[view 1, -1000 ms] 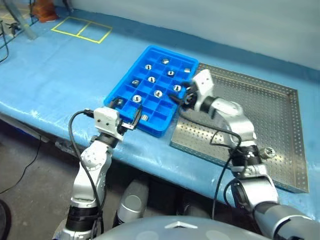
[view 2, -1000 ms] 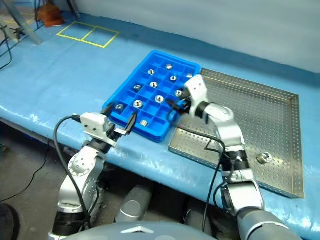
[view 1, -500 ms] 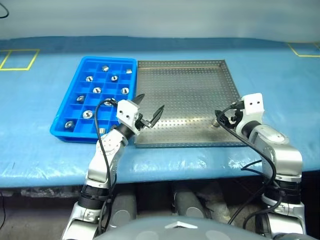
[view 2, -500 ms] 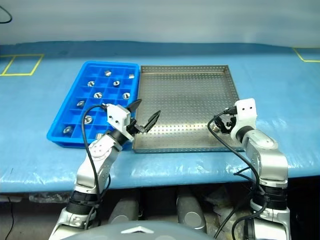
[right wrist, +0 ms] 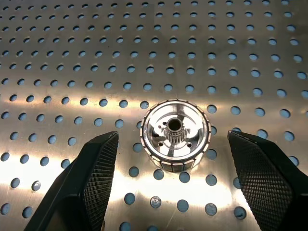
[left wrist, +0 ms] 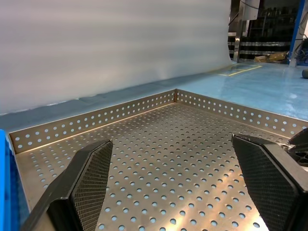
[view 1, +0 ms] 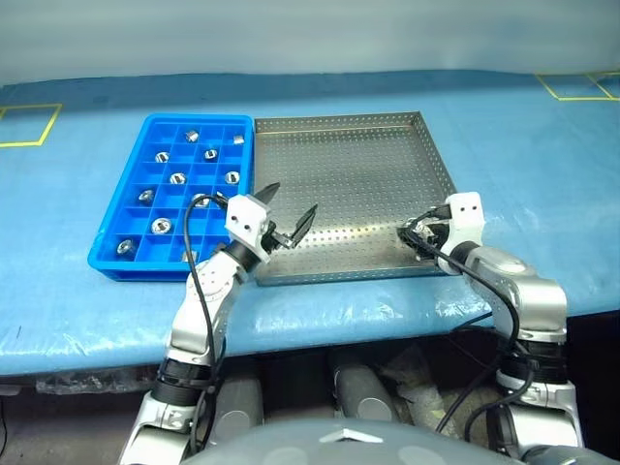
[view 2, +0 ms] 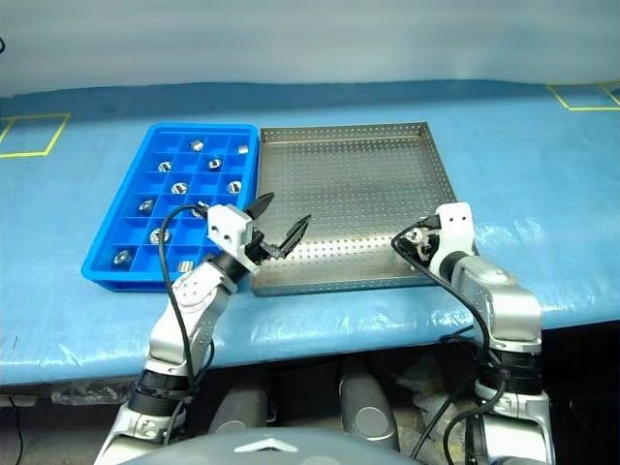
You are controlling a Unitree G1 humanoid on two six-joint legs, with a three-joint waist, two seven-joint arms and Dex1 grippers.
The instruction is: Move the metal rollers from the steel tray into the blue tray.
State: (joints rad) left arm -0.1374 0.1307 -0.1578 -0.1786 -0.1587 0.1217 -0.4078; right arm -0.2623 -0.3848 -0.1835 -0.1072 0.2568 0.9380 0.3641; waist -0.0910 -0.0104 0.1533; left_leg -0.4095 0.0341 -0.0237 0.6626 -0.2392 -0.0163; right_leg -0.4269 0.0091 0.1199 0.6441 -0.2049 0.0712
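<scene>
One metal roller (right wrist: 175,134) is left on the steel tray (view 1: 368,184), near its front right corner, standing on end (bore facing up) directly between the spread fingers of the right gripper (right wrist: 175,183); the left gripper (view 1: 287,218) hangs open and empty, farther off by the blue tray (view 1: 111,260)

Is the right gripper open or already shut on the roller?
Open: right gripper fingers stand apart either side of the roller, touching nothing.

Blue-covered table (view 1: 77,310) w/ yellow tape squares (view 1: 24,124) at far corners — pale wall (view 1: 310,34) behind.
</scene>
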